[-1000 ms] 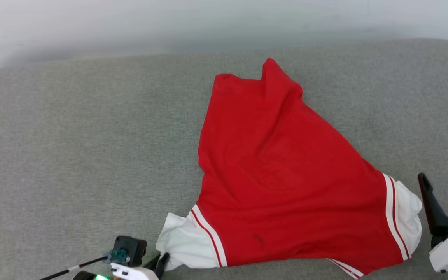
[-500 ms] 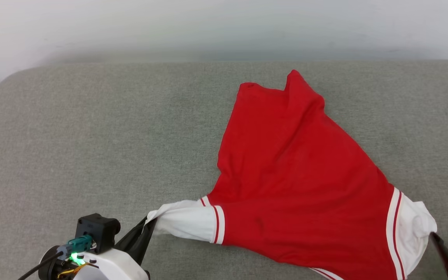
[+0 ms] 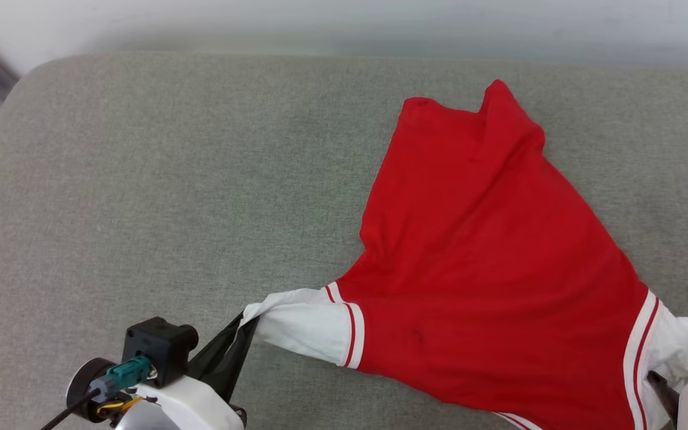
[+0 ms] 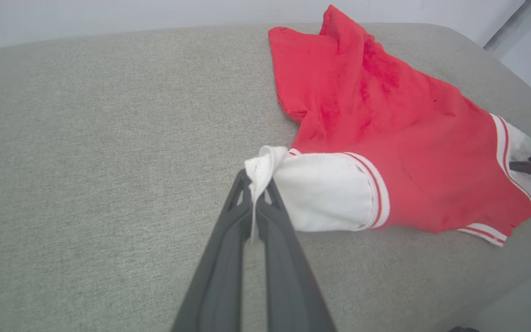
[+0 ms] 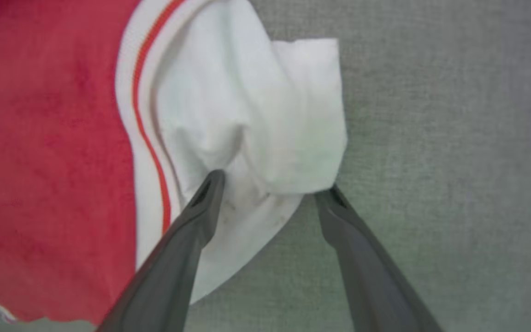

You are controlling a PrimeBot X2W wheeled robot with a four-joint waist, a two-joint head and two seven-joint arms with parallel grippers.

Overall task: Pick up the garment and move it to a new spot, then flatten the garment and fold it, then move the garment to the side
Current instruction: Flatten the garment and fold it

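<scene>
Observer: Fingers (image 4: 226,240) of the left gripper (image 4: 257,182) are pinched tight on a bunched corner of white sleeve cuff (image 4: 265,161), just left of centre in the left wrist view. Nothing but cloth sits between them.

Planner: And the right gripper (image 5: 272,184)?

Observer: Spread wide, holding nothing. In its own wrist view one dark finger rests on the other white sleeve (image 5: 256,115). The second sits just off that sleeve's edge, over the grey woven cushion (image 3: 171,179).

Planner: Where does the shirt lie overall?

Observer: The red jersey T-shirt with white short sleeves and red-striped trim (image 3: 487,269) lies plain red face up across the right half of the head view. Its hem points to the upper right. One sleeve is drawn taut toward the lower left, the other is at the lower right edge.

Planner: What could go wrong?

Observer: The left hold is a small pinch of cuff, so a hard pull might let it slip out. With one end held, it might instead drag and rumple the body. If the right fingers close where they stand, they may catch only a thin edge or the top layer, or nip the cushion too. A lift would then hang lopsided and make flattening harder.
</scene>
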